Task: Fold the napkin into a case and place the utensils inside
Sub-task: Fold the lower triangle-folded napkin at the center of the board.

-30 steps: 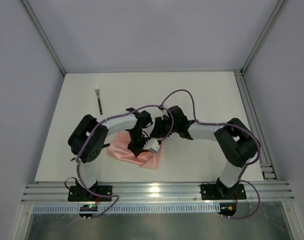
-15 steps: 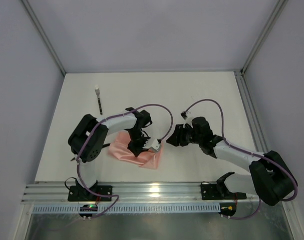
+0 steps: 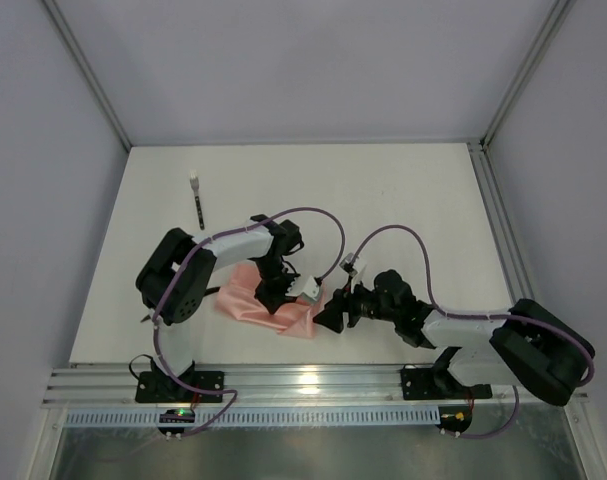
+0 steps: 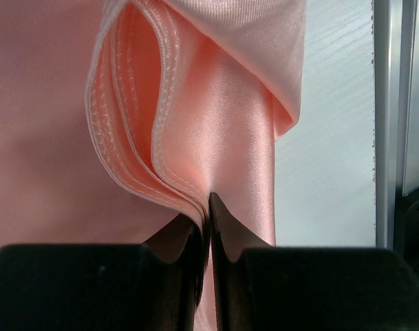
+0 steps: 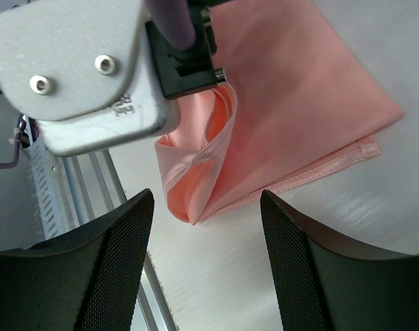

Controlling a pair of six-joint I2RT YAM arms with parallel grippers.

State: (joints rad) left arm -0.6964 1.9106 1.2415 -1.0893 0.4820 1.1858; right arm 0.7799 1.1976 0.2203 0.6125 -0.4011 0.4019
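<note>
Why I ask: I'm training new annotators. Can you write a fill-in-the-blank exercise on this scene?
1. The left gripper is shut on the ____'s folded edges.
2. The right gripper hovers nearby with jaws ____.
3. A black utensil lies on the table, on the ____ arm's side.
Missing: napkin; open; left.

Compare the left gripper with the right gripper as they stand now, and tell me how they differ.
The left gripper is pinched shut on a layered fold of the napkin; the right gripper stands wide open, holding nothing. The left gripper sits over the napkin; the right gripper is beside its edge, facing the fold. Both are black two-finger grippers.
</note>
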